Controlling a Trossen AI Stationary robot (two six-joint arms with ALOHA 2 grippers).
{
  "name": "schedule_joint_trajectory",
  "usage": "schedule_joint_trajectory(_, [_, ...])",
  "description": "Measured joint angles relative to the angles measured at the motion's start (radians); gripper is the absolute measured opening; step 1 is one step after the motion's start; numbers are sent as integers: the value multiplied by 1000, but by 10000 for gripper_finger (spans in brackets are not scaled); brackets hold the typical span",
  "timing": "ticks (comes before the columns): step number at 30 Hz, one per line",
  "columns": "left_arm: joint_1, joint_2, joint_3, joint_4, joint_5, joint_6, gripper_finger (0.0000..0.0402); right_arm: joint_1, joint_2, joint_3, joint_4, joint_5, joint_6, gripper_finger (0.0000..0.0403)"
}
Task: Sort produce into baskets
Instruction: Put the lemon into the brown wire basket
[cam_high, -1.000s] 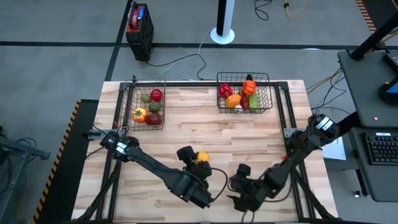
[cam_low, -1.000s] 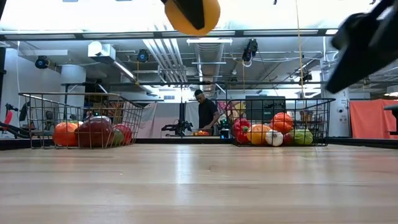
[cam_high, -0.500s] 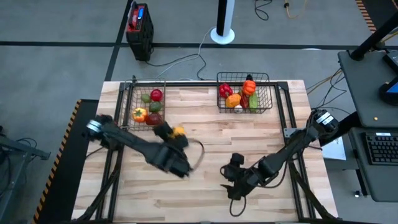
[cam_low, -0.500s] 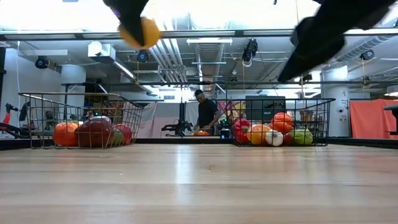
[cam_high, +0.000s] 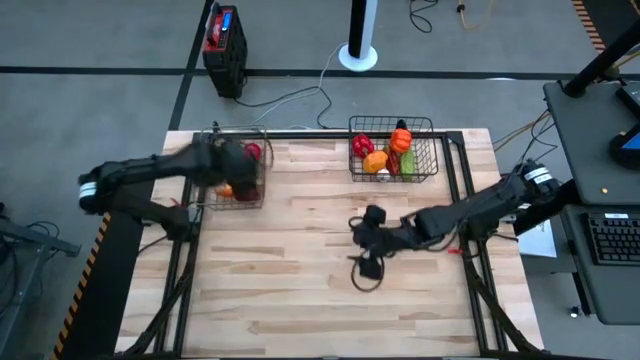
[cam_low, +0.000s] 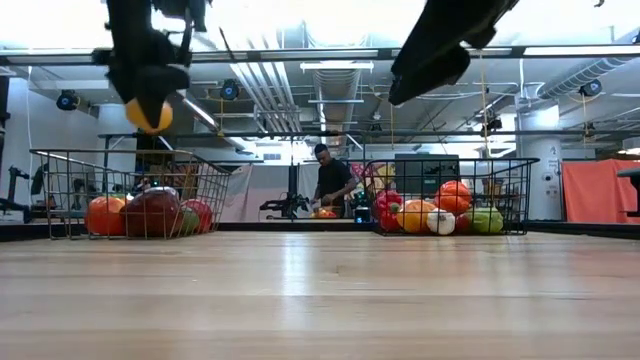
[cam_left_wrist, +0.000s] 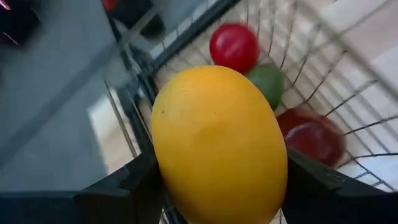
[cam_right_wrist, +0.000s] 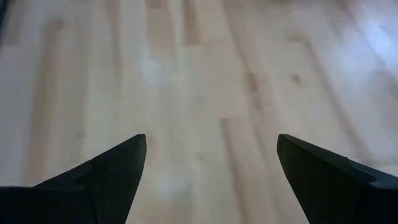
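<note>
Yellow fruit held above the left basket

The left gripper (cam_left_wrist: 217, 186) grasps a yellow fruit (cam_left_wrist: 217, 146) over the left basket (cam_high: 236, 168) at the table's far left. The right gripper (cam_right_wrist: 208, 180) hangs released, holding nothing, over the table (cam_high: 320, 280) middle, near the right basket (cam_high: 395, 150).

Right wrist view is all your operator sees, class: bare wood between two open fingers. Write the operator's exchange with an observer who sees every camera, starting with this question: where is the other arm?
Observer: The left claw is shut on a yellow fruit, above the left basket.
Operator: Is that basket empty?
Observer: No. A red piece, a green one and a maroon one lie in it.
Operator: Where is my claw on the table?
Observer: The right claw hangs open over the middle of the table, short of the right basket.
</note>
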Motion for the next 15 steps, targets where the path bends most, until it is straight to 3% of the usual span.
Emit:
schedule_joint_trajectory(7, [372, -118, -148, 252, 320, 262, 224, -96, -29, -3, -92, -2, -34, 352])
schedule_joint_trajectory(11, [473, -93, -182, 300, 360, 330, 224, -103, -28, -7, -97, -3, -23, 352])
schedule_joint_trajectory(15, [504, -46, -182, 351, 358, 384, 224, -103, -27, -7, -93, -2, -16, 352])
